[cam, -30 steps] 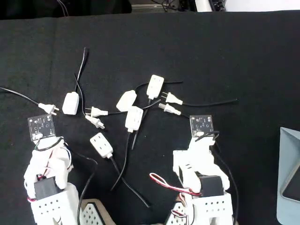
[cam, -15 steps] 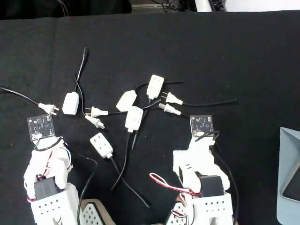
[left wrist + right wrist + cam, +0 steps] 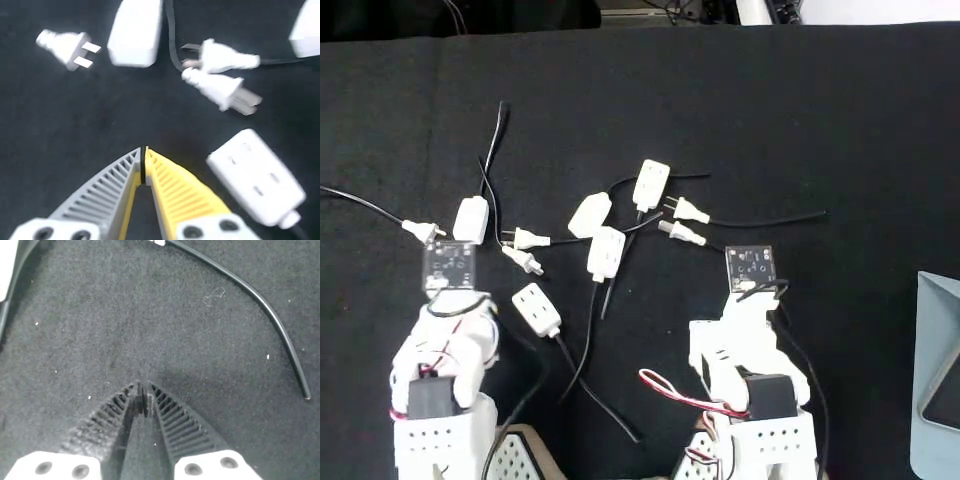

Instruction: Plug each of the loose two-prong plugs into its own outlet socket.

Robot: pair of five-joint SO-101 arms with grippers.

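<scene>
Several white two-prong plugs and several white outlet sockets on black cords lie scattered mid-table. My left gripper [image 3: 144, 156] is shut and empty, low over the cloth. Ahead of it lie one plug [image 3: 65, 46], an outlet socket [image 3: 136, 31] and two plugs side by side [image 3: 222, 75]. Another socket [image 3: 257, 177] lies close beside its fingers. In the high view these are the plug [image 3: 420, 231], socket [image 3: 471, 220], paired plugs [image 3: 524, 250] and socket [image 3: 536, 309]. My right gripper [image 3: 144, 390] is shut on nothing, over bare cloth near a black cord [image 3: 250, 300].
Three more sockets [image 3: 590, 214], [image 3: 651, 184], [image 3: 606, 253] and two plugs [image 3: 685, 210], [image 3: 682, 233] lie between the arms. Loose cords cross the centre. A grey-blue tray [image 3: 935, 380] sits at the right edge. The left arm [image 3: 445, 345] and right arm [image 3: 745, 345] stand at the front.
The left arm has swung to the right, toward the sockets and plugs in front of it. The right arm and all the objects have stayed put.
</scene>
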